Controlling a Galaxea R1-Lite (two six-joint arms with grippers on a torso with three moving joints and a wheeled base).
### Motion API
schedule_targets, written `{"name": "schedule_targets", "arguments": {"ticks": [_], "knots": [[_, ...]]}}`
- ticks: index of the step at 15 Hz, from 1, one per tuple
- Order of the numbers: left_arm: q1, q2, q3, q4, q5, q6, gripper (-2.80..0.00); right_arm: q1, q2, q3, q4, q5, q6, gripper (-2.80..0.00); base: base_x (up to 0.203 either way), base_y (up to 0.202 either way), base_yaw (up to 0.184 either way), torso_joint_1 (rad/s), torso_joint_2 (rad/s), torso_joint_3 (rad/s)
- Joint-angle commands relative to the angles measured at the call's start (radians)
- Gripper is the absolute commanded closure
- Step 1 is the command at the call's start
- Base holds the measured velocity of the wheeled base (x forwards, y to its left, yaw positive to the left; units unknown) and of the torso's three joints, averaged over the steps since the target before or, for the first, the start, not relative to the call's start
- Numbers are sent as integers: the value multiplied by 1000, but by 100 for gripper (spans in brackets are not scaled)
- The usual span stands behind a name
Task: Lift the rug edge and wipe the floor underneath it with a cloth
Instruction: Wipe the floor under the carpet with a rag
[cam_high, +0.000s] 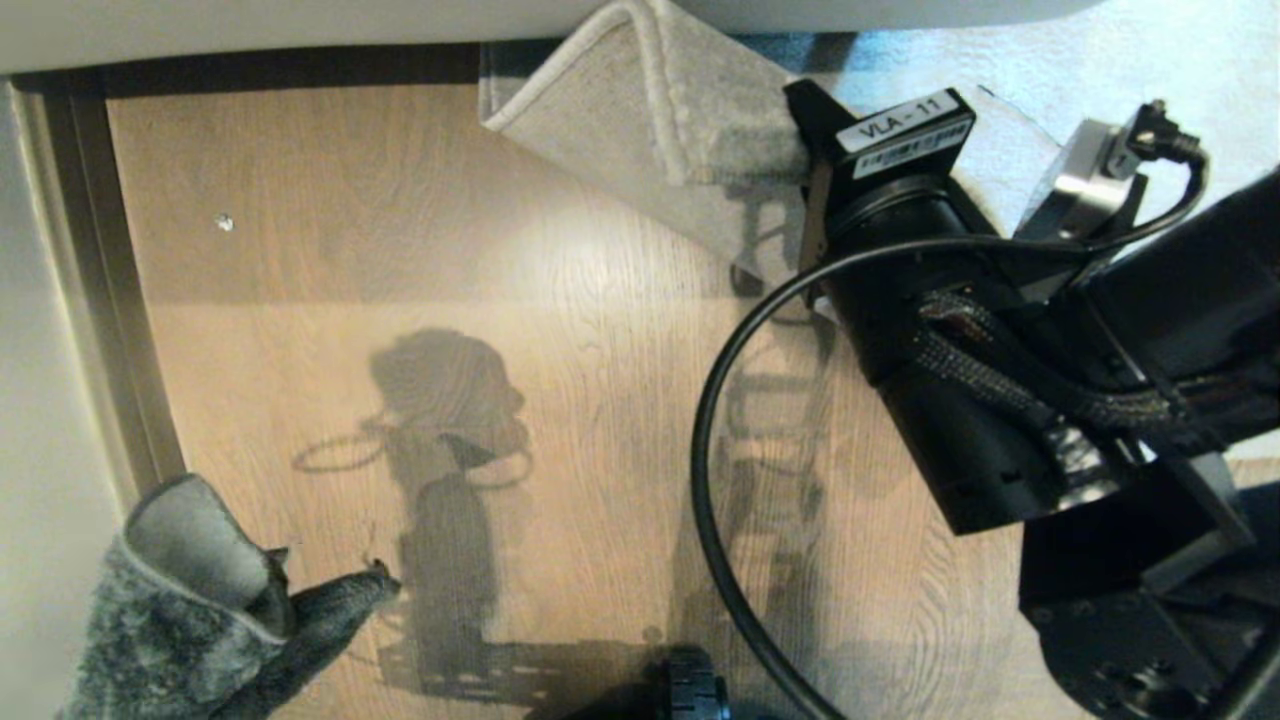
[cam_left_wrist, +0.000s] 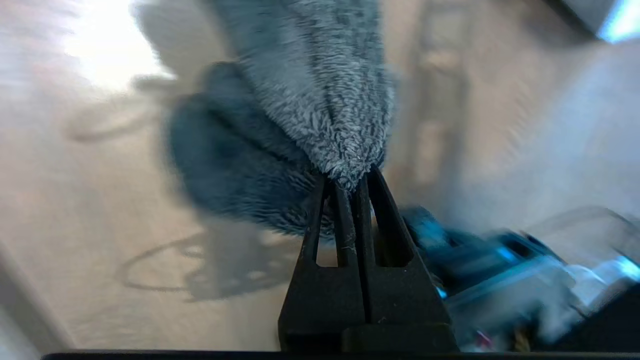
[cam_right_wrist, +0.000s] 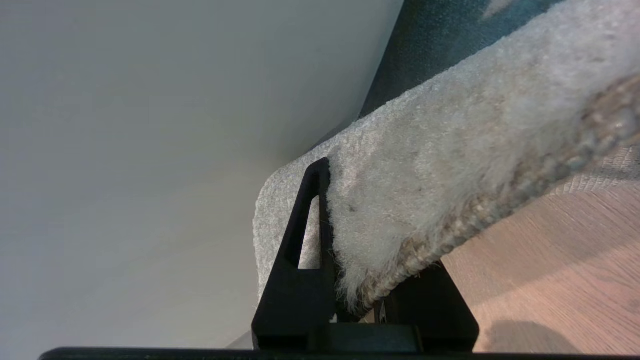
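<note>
The rug edge (cam_high: 640, 110) is raised off the floor (cam_high: 400, 250) at the top centre of the head view, its corner folded over and the pale underside showing. My right gripper (cam_right_wrist: 355, 200) is shut on that bound rug edge (cam_right_wrist: 450, 220); one finger (cam_right_wrist: 312, 220) shows and the other is hidden behind the pile. In the head view the right arm's camera mount (cam_high: 900, 140) covers the grip. At the lower left, above the floor, is the dark grey fluffy cloth (cam_high: 200, 620). My left gripper (cam_left_wrist: 350, 177) is shut on the cloth (cam_left_wrist: 320, 90).
A pale wall (cam_high: 50, 300) with a dark strip (cam_high: 110, 300) borders the floor on the left. White furniture (cam_high: 300, 25) runs along the top. A black cable (cam_high: 720, 420) loops from the right arm. A small speck (cam_high: 224, 222) lies on the planks.
</note>
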Motion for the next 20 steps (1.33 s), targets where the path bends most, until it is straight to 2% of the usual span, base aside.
{"name": "schedule_targets", "arguments": {"ticks": [1, 3, 5, 8, 9, 16, 18, 20], "knots": [[-10, 131, -23, 0, -49, 9, 0, 0, -4, 1, -45, -2, 5, 0, 0, 0, 0, 0, 0, 0], [-54, 210, -39, -2, -69, 22, 0, 0, -7, -1, -45, -1, 5, 0, 0, 0, 0, 0, 0, 0], [-173, 272, -50, -3, -70, 24, 0, 0, -11, -1, -45, 10, 5, 0, 0, 0, 0, 0, 0, 0], [-393, 414, -72, -18, -49, 25, 0, 0, -20, -11, -45, 59, 4, 0, 0, 0, 0, 0, 0, 0], [-437, 468, -76, -42, -32, 25, 0, 0, -17, -23, -45, 61, 4, 0, 0, 0, 0, 0, 0, 0], [-670, 921, -93, -424, 114, -16, 0, -4, 6, -48, -45, 56, 22, 0, 0, 0, 0, 0, 0, 0], [-745, 1002, -112, -466, 129, -23, 0, -13, 14, -50, -45, 56, 26, 0, 0, 0, 0, 0, 0, 0], [-786, 1060, -132, -479, 132, -25, 0, -37, 16, -47, -45, 56, 33, 0, 0, 0, 0, 0, 0, 0]]}}
